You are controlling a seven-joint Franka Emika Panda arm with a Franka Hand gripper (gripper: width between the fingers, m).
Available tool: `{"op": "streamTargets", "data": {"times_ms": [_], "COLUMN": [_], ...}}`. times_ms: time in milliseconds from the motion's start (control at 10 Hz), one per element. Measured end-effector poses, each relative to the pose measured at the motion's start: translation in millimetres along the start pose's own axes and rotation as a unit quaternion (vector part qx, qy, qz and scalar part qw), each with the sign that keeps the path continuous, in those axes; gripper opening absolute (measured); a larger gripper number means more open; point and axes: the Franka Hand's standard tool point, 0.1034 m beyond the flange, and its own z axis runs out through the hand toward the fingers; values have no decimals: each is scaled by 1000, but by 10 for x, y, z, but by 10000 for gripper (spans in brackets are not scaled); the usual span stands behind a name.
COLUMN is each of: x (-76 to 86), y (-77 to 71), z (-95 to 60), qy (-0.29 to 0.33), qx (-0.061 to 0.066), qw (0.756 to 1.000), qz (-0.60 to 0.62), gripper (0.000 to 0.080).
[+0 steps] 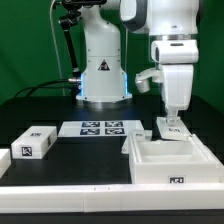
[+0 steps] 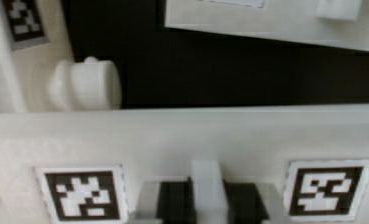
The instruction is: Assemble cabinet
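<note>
cabinet [image 1: 150,170]: open white box on table [image 1: 90,155], front, exterior view's right, under arm | gripper [image 1: 172,121] pinching thin rib of tagged panel [image 2: 181,140] just behind it | risk as I see it: narrow bite on slick hard plastic, so panel may twist, slip or jam when seating | parts matte white, square-edged; one round knob [image 2: 88,80]
</note>
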Motion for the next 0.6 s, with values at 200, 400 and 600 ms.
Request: {"op": "streamTargets", "data": {"times_ms": [200,400,600], "x": [-11,-19,-5], "y": [43,71,120], "z": [-16,3,60], "qy": [-2,-2,0], "qx": [0,3,3], "qw": [1000,1000,1000], "qz": [2,4,6], "gripper": [69,69,69]}}
